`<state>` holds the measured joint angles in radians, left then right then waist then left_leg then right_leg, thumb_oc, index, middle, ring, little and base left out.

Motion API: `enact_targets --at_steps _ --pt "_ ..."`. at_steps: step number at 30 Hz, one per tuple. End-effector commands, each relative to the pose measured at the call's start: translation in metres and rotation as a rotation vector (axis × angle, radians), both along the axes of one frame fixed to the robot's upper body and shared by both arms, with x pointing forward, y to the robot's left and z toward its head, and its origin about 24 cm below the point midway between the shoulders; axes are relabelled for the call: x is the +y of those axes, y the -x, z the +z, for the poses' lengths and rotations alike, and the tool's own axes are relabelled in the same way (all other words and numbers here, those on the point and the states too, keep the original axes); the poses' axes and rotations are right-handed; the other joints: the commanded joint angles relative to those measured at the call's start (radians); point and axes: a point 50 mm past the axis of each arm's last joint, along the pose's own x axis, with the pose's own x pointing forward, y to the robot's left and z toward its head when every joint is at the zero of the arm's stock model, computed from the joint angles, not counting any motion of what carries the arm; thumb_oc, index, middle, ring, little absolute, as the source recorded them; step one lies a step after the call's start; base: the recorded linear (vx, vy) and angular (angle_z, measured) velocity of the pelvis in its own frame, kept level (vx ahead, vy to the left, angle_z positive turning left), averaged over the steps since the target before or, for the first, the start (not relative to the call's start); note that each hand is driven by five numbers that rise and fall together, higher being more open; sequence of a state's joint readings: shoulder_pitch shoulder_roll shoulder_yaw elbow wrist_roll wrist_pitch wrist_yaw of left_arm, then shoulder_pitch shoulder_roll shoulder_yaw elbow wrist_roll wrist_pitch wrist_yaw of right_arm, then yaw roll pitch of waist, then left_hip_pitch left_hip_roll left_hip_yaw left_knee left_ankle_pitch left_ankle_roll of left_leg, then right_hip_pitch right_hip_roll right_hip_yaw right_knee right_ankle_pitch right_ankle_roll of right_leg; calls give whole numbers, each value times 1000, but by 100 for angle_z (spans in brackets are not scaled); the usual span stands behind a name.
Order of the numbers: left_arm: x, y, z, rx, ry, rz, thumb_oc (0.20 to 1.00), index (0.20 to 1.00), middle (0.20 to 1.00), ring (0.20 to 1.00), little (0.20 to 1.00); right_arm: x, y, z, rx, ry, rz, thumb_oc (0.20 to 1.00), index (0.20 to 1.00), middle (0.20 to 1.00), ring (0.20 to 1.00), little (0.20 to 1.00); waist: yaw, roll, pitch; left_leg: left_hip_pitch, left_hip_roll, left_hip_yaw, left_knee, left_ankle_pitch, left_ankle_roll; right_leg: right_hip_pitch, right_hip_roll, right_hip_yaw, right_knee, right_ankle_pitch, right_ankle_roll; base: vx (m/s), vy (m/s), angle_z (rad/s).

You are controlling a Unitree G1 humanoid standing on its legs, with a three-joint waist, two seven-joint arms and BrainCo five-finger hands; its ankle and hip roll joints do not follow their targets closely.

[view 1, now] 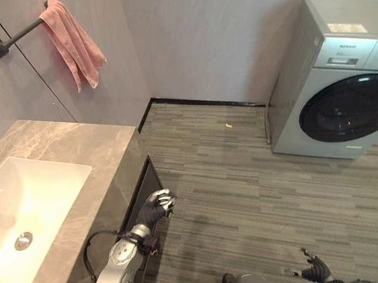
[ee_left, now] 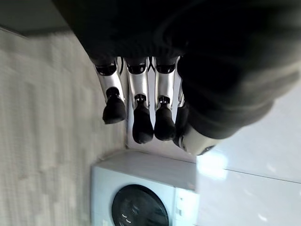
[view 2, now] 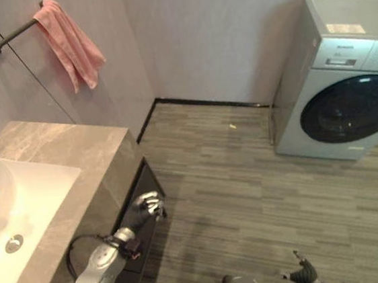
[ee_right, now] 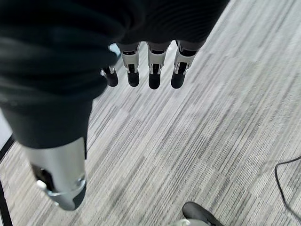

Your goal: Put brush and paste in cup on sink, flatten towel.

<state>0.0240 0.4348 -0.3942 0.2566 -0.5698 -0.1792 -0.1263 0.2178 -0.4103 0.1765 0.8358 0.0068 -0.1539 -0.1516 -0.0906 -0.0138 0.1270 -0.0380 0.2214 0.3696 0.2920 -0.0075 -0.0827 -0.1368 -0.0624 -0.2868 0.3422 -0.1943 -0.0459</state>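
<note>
Left arm: silver-grey forearm raised forward from the lower left, wrist under its dark ribbed cover, left hand (view 1: 156, 206) held up with fingers (ee_left: 141, 113) curled nearly closed, side by side, the thumb set apart beside them, nothing between fingers and thumb. Right arm: low at the lower right, right hand (view 1: 315, 268) pointing down, its fingers (ee_right: 154, 70) straight in a row, the thumb well apart from them, nothing held.

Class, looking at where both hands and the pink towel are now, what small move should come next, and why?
Probably raise the left hand toward the pink towel hanging bunched on the dark wall bar. Both hands are empty, the right hand low over the floor.
</note>
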Motion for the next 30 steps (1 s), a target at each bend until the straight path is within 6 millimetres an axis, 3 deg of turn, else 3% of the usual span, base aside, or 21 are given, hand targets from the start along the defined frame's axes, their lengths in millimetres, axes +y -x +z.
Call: enact_targets --at_steps 1,2,4,5,7,9,11,13,14,20,26,28,29,30 --pt "11 -7 16 -99 -46 46 200 200 200 200 200 -13 -28 14 -83 56 21 1000 1000 1000 1000 1000 49 -22 29 -140 -112 -199 191 72 52 162 21 99 -182 121 67 -8 -69 -109" --pt "22 2 -2 -25 -105 75 200 200 200 200 200 -20 -26 13 -50 91 28 1000 1000 1000 1000 1000 71 -21 21 -185 -138 -245 77 57 63 192 14 120 -201 128 88 100 11 -105" --pt "32 8 -11 5 -148 110 200 200 200 200 200 -22 -30 16 -64 92 44 1000 1000 1000 1000 1000 82 -11 20 -169 -147 -249 20 49 75 188 23 131 -146 93 88 156 63 -62" --pt "29 10 -17 39 -157 95 200 200 200 200 200 -19 -31 15 -71 81 38 1000 1000 1000 1000 1000 83 -6 26 -175 -151 -251 33 78 76 180 25 118 -112 80 80 80 69 -80" --pt "31 7 -18 40 -170 105 200 200 200 200 200 -17 -35 16 -83 75 38 1000 1000 1000 1000 1000 80 -7 36 -186 -164 -267 50 75 78 162 24 119 -76 69 80 -17 41 -63" --pt "33 10 -32 104 -190 145 200 200 200 200 200 -12 -41 17 -124 38 -12 1000 1000 1000 1000 1000 62 -2 39 -170 -180 -256 96 -17 110 128 0 114 13 22 73 37 110 8" --pt "37 15 -41 138 -228 170 200 200 200 200 200 -8 -42 16 -131 22 -11 1000 1000 1000 1000 1000 60 -2 40 -158 -188 -252 122 -55 122 122 -10 113 41 11 74 45 81 5" --pt "37 15 -41 138 -228 170 200 200 200 200 200 -8 -43 16 -131 22 -10 1000 1000 1000 1000 1000 60 -1 41 -158 -187 -252 124 -57 122 122 -10 114 43 10 74 42 55 6" --pt "44 26 -52 188 -267 196 200 200 200 200 200 0 -42 12 -120 3 9 1000 1000 1000 1000 1000 67 -4 41 -141 -189 -240 141 -97 136 125 -17 122 61 -4 85 60 76 6" --pt "55 39 -63 251 -308 245 200 200 200 200 200 6 -43 10 -109 -17 41 1000 1000 1000 1000 1000 83 -14 36 -138 -193 -220 152 -127 149 123 -28 129 60 5 101 54 74 -8" --pt "62 42 -63 249 -314 297 200 200 200 200 200 10 -41 6 -80 -33 50 1000 1000 1000 1000 1000 109 -27 30 -108 -189 -170 112 -127 154 101 -45 138 53 66 144 35 66 -17" --pt "63 40 -61 237 -328 302 200 200 200 200 200 17 -43 4 -72 -42 79 1000 1000 1000 1000 1000 117 -28 43 -65 -196 -159 53 -109 158 57 -67 140 115 196 212 -12 49 -35" --pt "63 39 -60 232 -331 303 200 200 200 200 200 17 -44 4 -69 -43 83 1000 1000 1000 1000 1000 115 -23 45 -56 -192 -164 33 -94 157 37 -62 153 125 224 222 -13 15 -44" --pt "64 37 -59 225 -328 307 200 200 200 200 200 21 -53 8 -97 -53 113 1000 1000 1000 1000 1000 106 -16 43 -39 -193 -170 3 -72 155 0 -69 132 98 223 192 42 -32 -27"
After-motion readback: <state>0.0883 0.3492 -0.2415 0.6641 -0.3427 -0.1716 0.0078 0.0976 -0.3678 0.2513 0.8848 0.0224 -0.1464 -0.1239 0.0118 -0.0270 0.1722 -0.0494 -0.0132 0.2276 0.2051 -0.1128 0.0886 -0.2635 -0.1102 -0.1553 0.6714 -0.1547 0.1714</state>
